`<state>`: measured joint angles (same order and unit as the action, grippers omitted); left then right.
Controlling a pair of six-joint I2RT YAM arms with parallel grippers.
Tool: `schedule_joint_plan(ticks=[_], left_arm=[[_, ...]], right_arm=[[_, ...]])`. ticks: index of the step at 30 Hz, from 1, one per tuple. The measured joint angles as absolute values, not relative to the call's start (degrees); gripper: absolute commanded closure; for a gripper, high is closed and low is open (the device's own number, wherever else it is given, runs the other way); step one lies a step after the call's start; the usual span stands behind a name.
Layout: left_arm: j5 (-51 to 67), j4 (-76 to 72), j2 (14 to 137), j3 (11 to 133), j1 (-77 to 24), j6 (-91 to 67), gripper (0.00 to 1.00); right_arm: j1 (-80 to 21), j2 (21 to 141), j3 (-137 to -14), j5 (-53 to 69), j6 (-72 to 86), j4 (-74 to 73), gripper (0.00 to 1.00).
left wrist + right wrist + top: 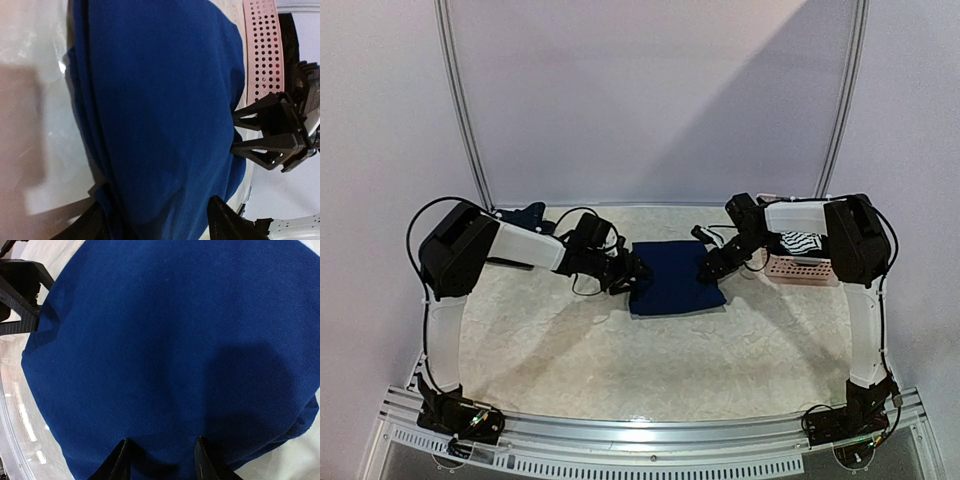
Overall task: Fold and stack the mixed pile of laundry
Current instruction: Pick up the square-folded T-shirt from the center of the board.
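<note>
- Now the large navy T-shirt [675, 278] lies as a folded rectangle in the middle of the tabletop [620, 360], so its fold looks all but finished.
- The left tool [636, 274] sits at its left edge, fingers apart, pinching nothing.
- The right tool [706, 270] sits at the right edge, fingers likewise apart over the cloth.
- The striped piece [800, 242] lies in the pink basket [802, 271]; a dark denim piece [525, 214] lies beyond the left arm.
- Next, I judge, the left tool should close on the folded garment and move it left while the right tool lifts clear.

Fixed view high behind, looking down, wrist views close over the shared navy garment [677, 278], facing each other
</note>
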<state>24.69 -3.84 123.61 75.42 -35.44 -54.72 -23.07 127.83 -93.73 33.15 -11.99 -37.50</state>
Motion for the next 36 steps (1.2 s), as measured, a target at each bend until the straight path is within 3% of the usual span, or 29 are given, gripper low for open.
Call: schedule_joint_plan(ticks=[6,8,9,11,18,25,31,36], left_arm=[[27.09,-7.75,129.67,81.19,-35.44,-57.23,0.63],[28.12,-9.19,131.41,82.48,-35.44,-57.67,0.77],[28.18,-9.65,131.81,82.74,-35.44,-58.19,0.90],[28.27,-9.65,132.55,83.20,-35.44,-58.30,1.00],[25.26,6.22,134.04,93.65,-35.46,-47.57,1.00],[12.38,30.85,133.78,107.18,-35.29,-30.35,1.00],[-0.91,47.99,132.97,112.75,-33.95,-18.00,1.00],[-12.49,56.31,130.45,113.69,-31.88,-10.46,1.00]], right_arm=[[-23.07,128.09,-94.11,33.21,-11.81,-37.85,0.57],[-23.07,128.11,-94.13,33.26,-11.84,-37.91,0.57],[-23.07,128.11,-94.13,33.26,-11.84,-37.91,0.57],[-22.92,128.11,-94.13,33.36,-11.86,-37.91,0.56],[-21.04,126.10,-94.48,33.74,-12.71,-42.30,0.50],[-15.66,107.28,-92.97,33.65,-15.49,-47.72,0.48],[-15.94,88.97,-80.66,34.06,-18.35,-46.17,0.46],[-16.12,86.41,-72.73,34.33,-20.58,-44.27,0.46]])
